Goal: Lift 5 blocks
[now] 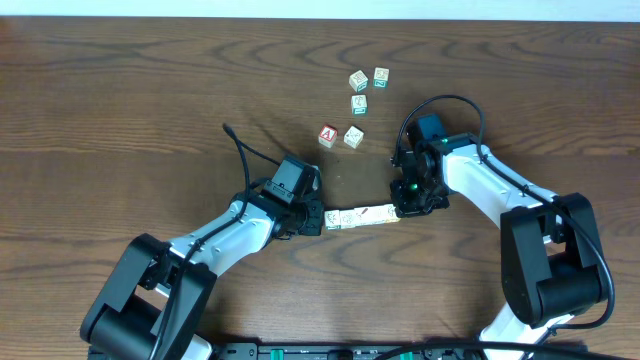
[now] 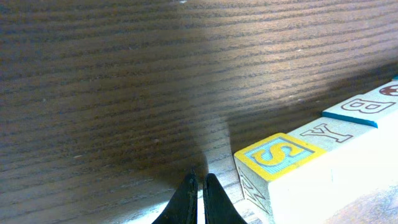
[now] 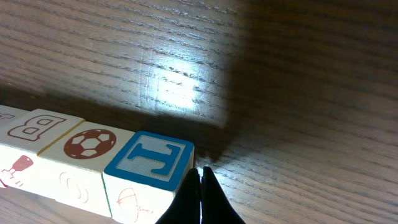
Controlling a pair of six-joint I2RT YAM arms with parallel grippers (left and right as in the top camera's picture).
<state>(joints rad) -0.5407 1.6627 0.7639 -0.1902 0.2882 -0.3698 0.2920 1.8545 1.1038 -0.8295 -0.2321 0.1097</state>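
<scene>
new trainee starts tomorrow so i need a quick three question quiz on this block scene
1. True or false: the left pincer and the right pincer both stand open.
2. The row of blocks is: A) lying between the two pincers, B) touching the red A cube, C) stacked upright.
3. Which letter is on the yellow-framed block nearest the left pincer?
Key: 1 false, both are shut. 2 A. 3 S.
</scene>
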